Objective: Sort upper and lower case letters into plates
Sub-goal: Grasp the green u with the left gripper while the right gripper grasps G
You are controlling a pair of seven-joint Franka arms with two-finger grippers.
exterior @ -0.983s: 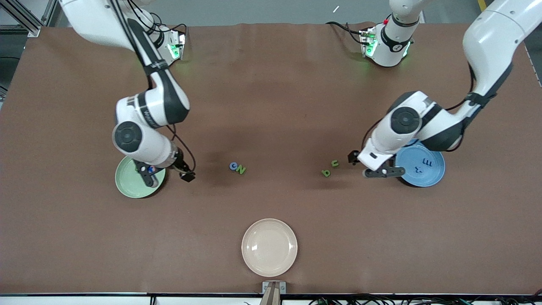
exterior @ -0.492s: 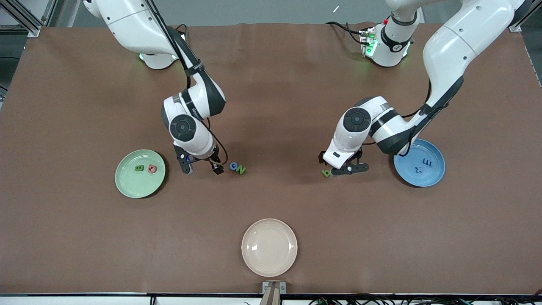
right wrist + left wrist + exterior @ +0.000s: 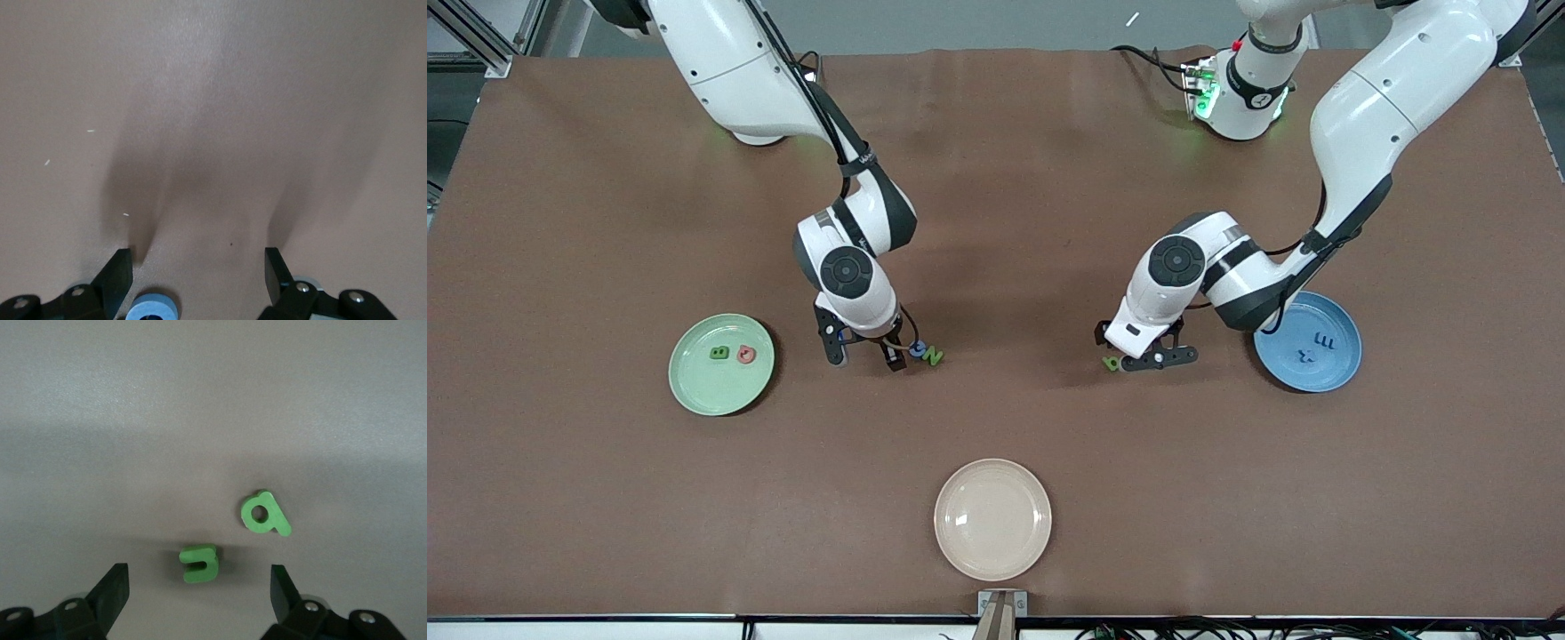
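Note:
My right gripper [image 3: 864, 351] hangs open low over the table, next to a blue round letter [image 3: 917, 348] and a green N [image 3: 933, 356]. In the right wrist view the blue letter [image 3: 152, 310] lies close to one finger [image 3: 119, 275]. My left gripper [image 3: 1138, 353] is open over two green small letters. A u-shaped one [image 3: 200, 563] lies between its fingertips [image 3: 115, 585], and an a lies just beside it. The pale green plate [image 3: 703, 382] holds a green B [image 3: 719, 353] and a red letter [image 3: 746, 355]. The blue plate [image 3: 1285, 364] holds two blue letters [image 3: 1325, 340].
A cream-white plate [image 3: 992, 519] sits near the table's front edge, nearest the front camera. The pale green plate is toward the right arm's end, the blue plate toward the left arm's end. Both arm bases stand along the table's back edge.
The right gripper has left the pale green plate and come to the blue letter and N. The left gripper has moved from the blue plate to over the green small letters.

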